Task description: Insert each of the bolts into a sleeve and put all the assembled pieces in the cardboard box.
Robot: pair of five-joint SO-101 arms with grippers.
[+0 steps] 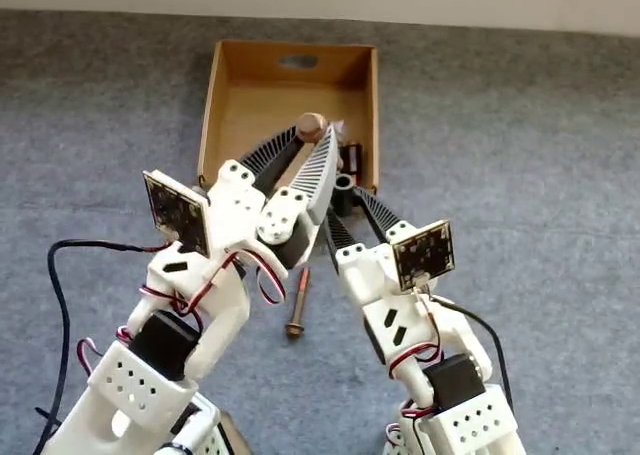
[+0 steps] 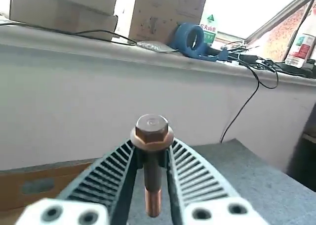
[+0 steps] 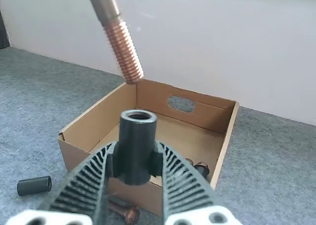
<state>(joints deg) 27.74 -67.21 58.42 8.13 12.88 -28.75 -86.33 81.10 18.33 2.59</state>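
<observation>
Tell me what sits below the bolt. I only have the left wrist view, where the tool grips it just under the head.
Observer: The right tool holds a black sleeve upright, open end up. The held bolt hangs tilted, with its threaded tip above that opening and not yet in.
Operator: Is anything left to assemble after this pair?
Observer: Yes. A loose bolt lies on the carpet, and a loose sleeve lies on its side beside the cardboard box.
</observation>
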